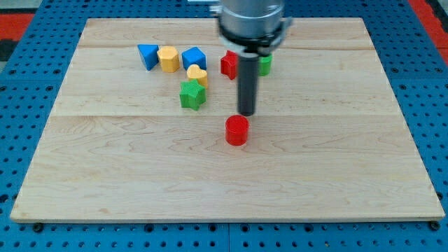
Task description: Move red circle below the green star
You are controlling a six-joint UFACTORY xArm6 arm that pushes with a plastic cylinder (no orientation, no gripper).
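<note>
My tip [246,113] stands just behind red plastic cylinder block [236,130], on far-right side, nearly touching. Placement fits push toward left, so red circle can go under green plastic star block [192,94], now up-left of it, apart. Tool is plain rod: nothing to clench, holds nothing. Other blocks cluster far: blue, yellow, red, green. Pale wooden table [336,161] on blue perforated floor [21,105].

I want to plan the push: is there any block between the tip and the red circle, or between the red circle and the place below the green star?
Nothing visible blocks either path. My tip is just behind the red circle, no block between. The board between the circle and the spot under the green star, toward the view's left, holds no blocks.
</note>
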